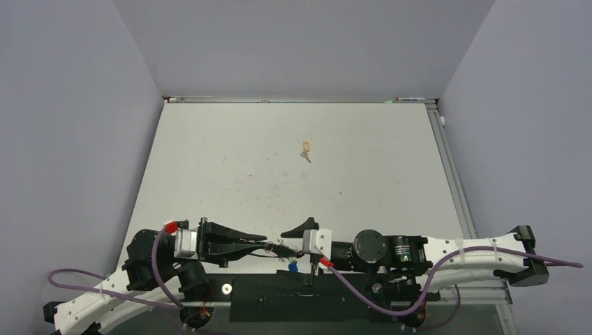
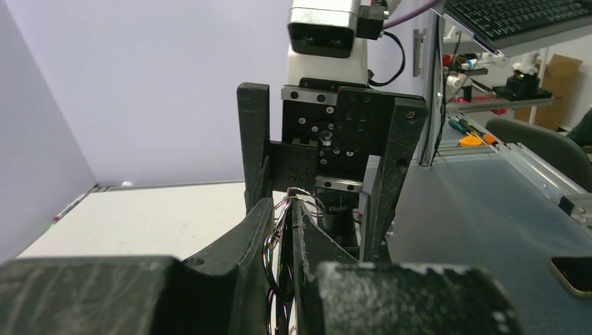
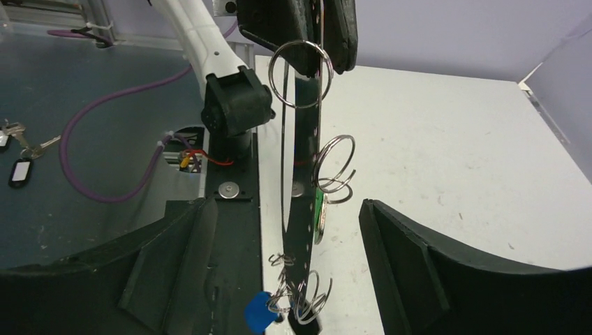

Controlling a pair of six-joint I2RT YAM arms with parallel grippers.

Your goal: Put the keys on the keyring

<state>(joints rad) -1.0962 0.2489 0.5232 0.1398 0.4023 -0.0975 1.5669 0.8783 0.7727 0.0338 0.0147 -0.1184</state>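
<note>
1. The table [image 1: 230,160] lies open ahead of both arms. Walls close its left, far and right sides, and a rail [image 1: 447,167] runs along the right edge. The work itself sits over the near edge, above the black base plate [image 1: 279,289], so anything dropped there may land off the white top.
2. The left gripper [image 1: 260,241] is clenched on the keyring [image 3: 283,160], which hangs from that one grip. A twist or knock could swing the loop or pull it free.
3. The right gripper [image 3: 285,209] is spread wide, holding nothing, with the loop between its fingers. Closing off-line would likely shove the loop rather than catch it.
4. Small rings [image 3: 300,73] ride the loop, and a blue tag [image 3: 260,313] dangles at its low end. Tilting could slide them toward the opening, though where that opening sits cannot be made out.
5. One yellow-tagged key [image 1: 305,149] lies alone mid-table, well apart from both grippers. Flat on the surface, it may skid under closing fingers.
</note>
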